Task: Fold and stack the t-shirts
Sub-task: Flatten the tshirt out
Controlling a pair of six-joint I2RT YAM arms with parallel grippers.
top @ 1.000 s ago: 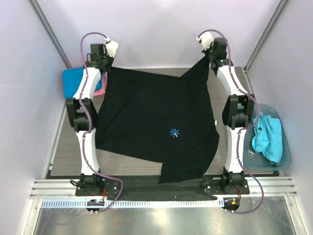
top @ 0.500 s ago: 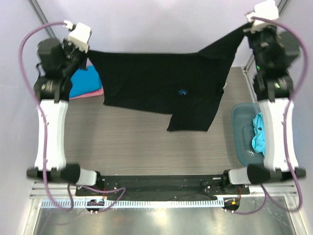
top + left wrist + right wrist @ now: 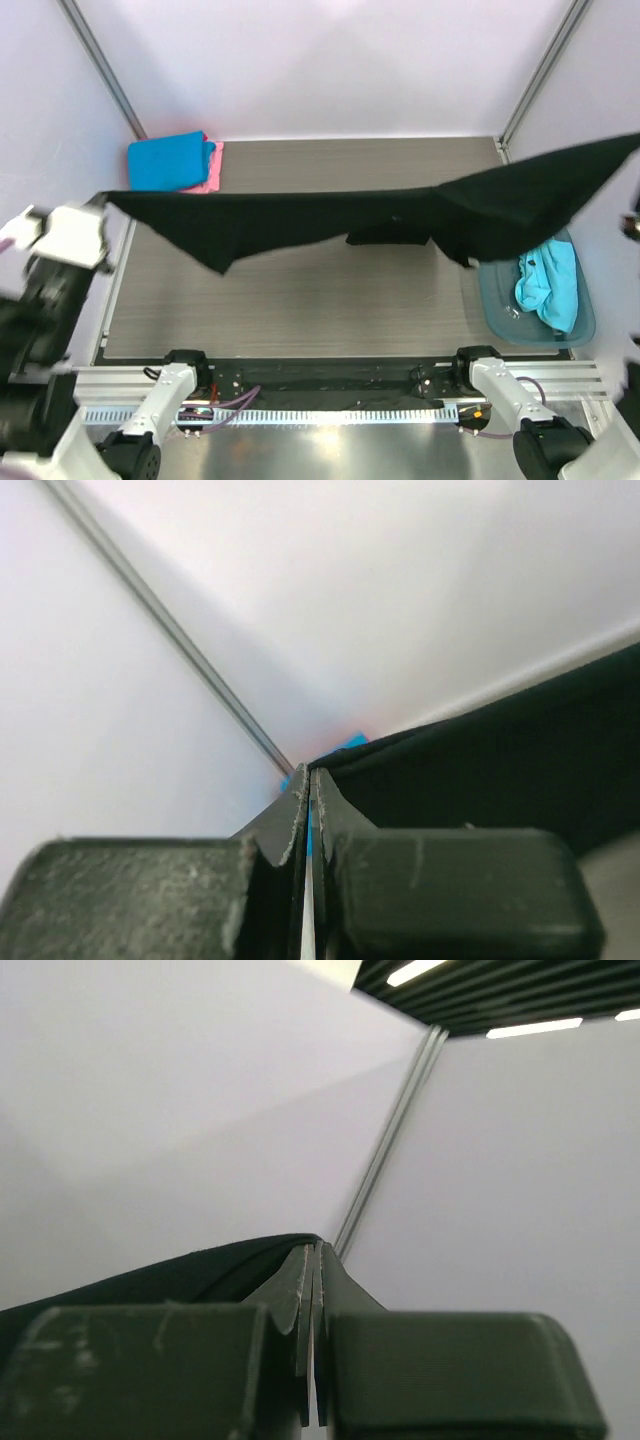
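The large black t-shirt [image 3: 330,220] hangs stretched in the air across the table, held at both ends and off the surface. My left gripper [image 3: 98,205] is shut on its left corner. In the left wrist view the gripper [image 3: 310,780] pinches the black cloth [image 3: 500,760]. My right gripper is beyond the right edge of the top view. In the right wrist view it [image 3: 318,1255] is shut on the cloth's other end [image 3: 150,1280]. A folded bright blue shirt [image 3: 165,160] lies on a pink one [image 3: 213,165] at the back left. A turquoise shirt [image 3: 550,285] lies in the tub.
The translucent teal tub [image 3: 500,300] stands at the right edge of the wooden table [image 3: 300,300]. Pale walls with metal corner posts [image 3: 100,70] close in the back and sides. The arm bases sit on the rail at the near edge.
Both arms have risen and swung toward the near side, lifting the black shirt off the table. It now hangs taut and higher, nearer the camera.
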